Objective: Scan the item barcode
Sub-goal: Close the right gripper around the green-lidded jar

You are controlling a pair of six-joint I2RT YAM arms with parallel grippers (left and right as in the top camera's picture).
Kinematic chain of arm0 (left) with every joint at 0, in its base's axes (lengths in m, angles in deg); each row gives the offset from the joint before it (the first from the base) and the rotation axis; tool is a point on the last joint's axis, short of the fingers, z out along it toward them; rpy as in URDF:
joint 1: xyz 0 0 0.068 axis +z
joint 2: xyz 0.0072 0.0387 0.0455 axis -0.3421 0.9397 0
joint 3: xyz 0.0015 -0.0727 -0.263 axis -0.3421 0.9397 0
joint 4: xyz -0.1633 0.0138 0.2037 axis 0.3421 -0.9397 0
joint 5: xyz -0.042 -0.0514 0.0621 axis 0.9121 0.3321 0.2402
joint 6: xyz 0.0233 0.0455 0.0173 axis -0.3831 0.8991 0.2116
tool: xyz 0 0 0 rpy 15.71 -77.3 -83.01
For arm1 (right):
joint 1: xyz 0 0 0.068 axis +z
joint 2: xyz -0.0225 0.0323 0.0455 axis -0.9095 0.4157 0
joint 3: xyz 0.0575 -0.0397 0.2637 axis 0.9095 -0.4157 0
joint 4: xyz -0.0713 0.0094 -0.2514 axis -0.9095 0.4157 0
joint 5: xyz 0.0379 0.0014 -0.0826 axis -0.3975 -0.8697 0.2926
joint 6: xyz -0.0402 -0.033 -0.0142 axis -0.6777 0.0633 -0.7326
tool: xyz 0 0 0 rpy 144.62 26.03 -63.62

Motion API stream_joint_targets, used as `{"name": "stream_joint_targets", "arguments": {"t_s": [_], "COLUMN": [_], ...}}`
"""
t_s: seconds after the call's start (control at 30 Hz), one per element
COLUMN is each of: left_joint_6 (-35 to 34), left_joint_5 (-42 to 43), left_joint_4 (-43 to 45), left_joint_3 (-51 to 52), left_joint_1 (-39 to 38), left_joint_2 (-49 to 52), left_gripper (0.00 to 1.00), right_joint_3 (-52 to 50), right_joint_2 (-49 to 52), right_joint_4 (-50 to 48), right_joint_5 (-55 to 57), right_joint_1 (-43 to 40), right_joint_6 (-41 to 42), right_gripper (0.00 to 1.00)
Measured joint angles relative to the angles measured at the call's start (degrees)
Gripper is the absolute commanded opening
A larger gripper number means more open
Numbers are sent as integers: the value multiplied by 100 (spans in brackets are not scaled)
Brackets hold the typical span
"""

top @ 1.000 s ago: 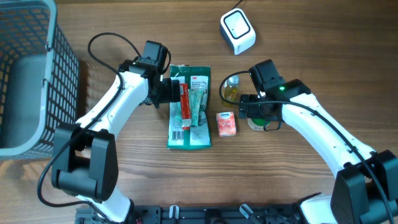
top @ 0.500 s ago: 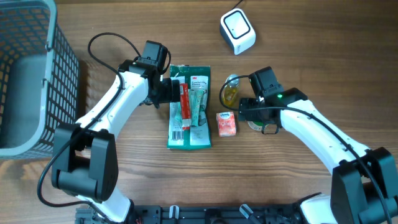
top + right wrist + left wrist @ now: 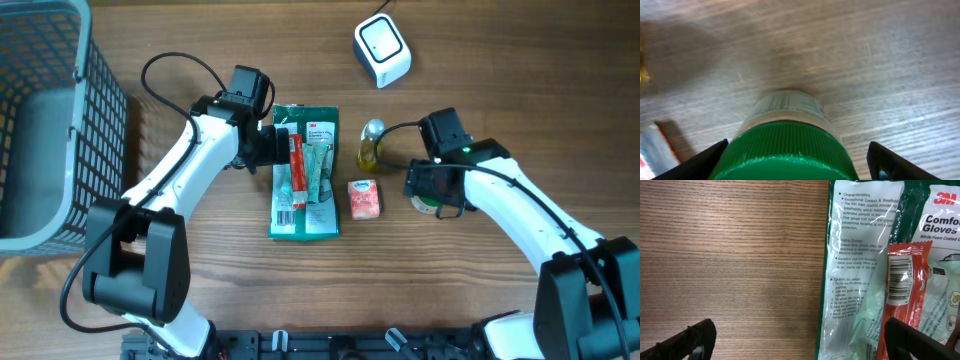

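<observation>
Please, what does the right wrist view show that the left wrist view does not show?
Only the right wrist view: a jar with a green ribbed plastic lid and a white label, standing between the fingers of the right tool. Only the left wrist view: a flat green plastic packet of gloves and, on it, a narrow red packet with a barcode. Both: the brown wooden table and, in the lower corners, the dark fingers of that view's own tool.

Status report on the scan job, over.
Left gripper open over 3M glove pack. Right gripper open, straddling green-capped jar, not gripped. Yellow bottle near jar, toward barcode scanner.
</observation>
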State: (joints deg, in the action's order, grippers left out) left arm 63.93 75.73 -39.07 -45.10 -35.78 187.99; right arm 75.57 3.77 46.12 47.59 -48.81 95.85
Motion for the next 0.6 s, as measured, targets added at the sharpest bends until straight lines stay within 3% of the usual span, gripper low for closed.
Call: {"name": "stream_joint_targets", "arguments": {"t_s": [0.1,0.17,0.27,0.3,0.37,0.6], "left_joint_6": [0,0,0,0,0,0], "left_joint_5": [0,0,0,0,0,0], "left_joint_4": [-2,0,0,0,0,0], "left_joint_3": [0,0,0,0,0,0], "left_joint_1": [0,0,0,0,0,0], "left_joint_2": [0,2,0,0,2,2], "left_gripper": [100,100,100,100,100,100], "right_joint_3": [0,0,0,0,0,0], "right_joint_2": [0,0,0,0,0,0], "right_joint_4": [50,85,81,76,15,-11], "right_joint_5": [-162,-267,-332,-337,-354,-350], "right_joint_1": [-20,-20,-20,-20,-20,-20], "right_joint_6": [0,35,79,81,81,306], "right_gripper": [88,100,100,99,86,82]}}
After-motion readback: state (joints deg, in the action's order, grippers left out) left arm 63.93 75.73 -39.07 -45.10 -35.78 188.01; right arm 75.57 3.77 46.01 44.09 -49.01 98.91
